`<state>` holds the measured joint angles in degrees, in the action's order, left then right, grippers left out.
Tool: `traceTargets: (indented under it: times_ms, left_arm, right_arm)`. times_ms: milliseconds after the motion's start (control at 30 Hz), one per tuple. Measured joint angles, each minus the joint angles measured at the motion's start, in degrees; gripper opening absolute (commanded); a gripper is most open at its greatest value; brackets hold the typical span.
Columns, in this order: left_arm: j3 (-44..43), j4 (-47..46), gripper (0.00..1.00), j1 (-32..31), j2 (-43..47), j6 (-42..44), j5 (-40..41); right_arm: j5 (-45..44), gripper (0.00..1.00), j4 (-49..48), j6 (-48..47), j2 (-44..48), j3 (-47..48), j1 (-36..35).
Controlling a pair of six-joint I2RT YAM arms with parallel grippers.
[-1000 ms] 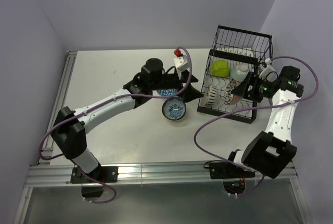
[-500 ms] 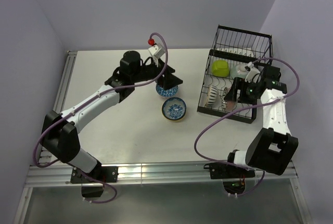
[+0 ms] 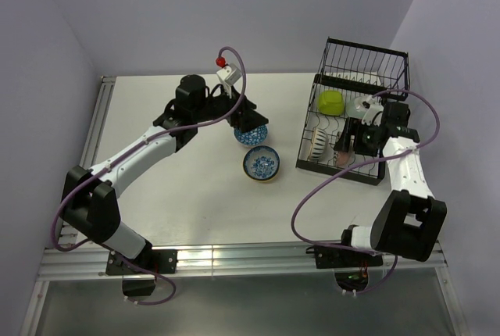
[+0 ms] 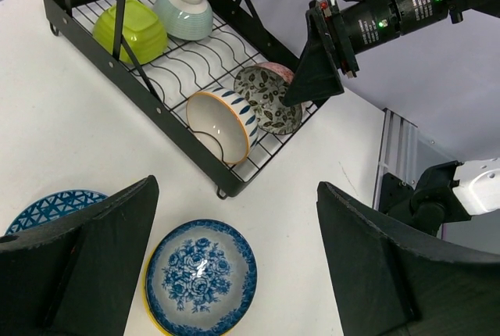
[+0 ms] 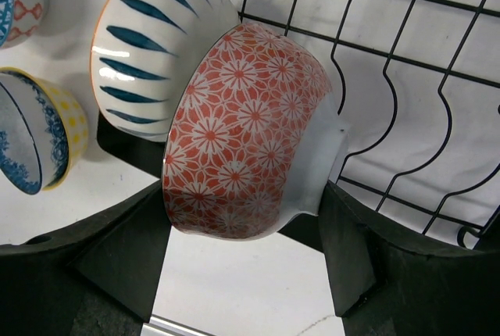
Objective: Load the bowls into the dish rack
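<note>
- The right gripper [image 5: 244, 223] is clamped on the red floral bowl [image 5: 242, 129], which fills the gap between its fingers. It holds the bowl tilted on edge at the near end of the dish rack [image 3: 337, 172], by the counter's [image 3: 180, 195] right edge.
- If the bowl is let go before its rim sits between two wires, I judge it could roll flat or tip out over the rack's low near rim.
- The striped bowl [image 4: 223, 123] stands on edge just beside it. Pushing further in could knock that one over or chip both.
- The left gripper [image 4: 238, 195] hangs spread wide and empty over the two loose bowls, around the counter's middle towards the far edge.
- The blue floral bowl [image 4: 201, 277] and the blue lattice bowl [image 4: 55, 205] lie close together. A finger coming down between them could strike the neighbour, and a glazed rim may slip from the grip.
- The green bowl [image 4: 131, 30] and the pale teal bowl [image 4: 186, 9] sit at the rack's far end, well clear of both risks.
- Hard to make out: whether the red floral bowl touches the striped bowl or any wire, since they overlap in the right wrist view.
- A left finger covers much of the lattice bowl, and from above the gripper hides part of it.
- The right arm blocks part of the rack from above.
</note>
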<state>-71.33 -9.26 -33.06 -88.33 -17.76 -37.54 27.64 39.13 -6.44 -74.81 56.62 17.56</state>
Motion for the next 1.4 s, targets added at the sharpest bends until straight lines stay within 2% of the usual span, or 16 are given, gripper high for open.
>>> traceTargets:
  times_ms: [733,833,933,967,1033,1233,1267,1400]
  left_arm:
    - [0.02,0.96,0.89,1.29,-0.83,-1.62,-0.24]
    - [0.02,1.05,0.89,1.29,-0.85,-1.53,-0.22]
    - [0.02,1.16,0.89,1.29,-0.85,-1.44,-0.22]
    - [0.02,1.29,0.89,1.31,-0.85,-1.42,-0.22]
    - [0.02,1.62,0.9,1.33,-0.85,-1.25,-0.22]
    - [0.02,4.11,0.9,1.44,-0.85,1.07,-0.17]
    - [0.02,4.68,0.9,1.68,-0.85,1.9,-0.26]
    - [0.0,8.0,0.9,2.75,-0.85,5.35,-2.38]
  right_arm:
    - [-1.55,0.0,-4.83,2.25,-4.57,0.0,-5.4]
    - [-2.19,0.12,-5.33,2.64,-5.11,0.02,-6.49]
    - [-3.02,0.39,-5.73,3.37,-5.55,0.04,-7.26]
    - [-3.19,0.57,-5.81,3.65,-5.64,0.07,-7.39]
    - [-3.3,0.78,-5.86,4.07,-5.7,0.07,-7.48]
    - [-4.31,0.85,-4.9,4.7,-5.7,0.07,-7.48]
    - [-4.31,0.93,-4.74,4.72,-5.68,0.07,-7.48]
    - [-4.31,0.95,-3.96,4.96,-5.22,0.07,-7.48]
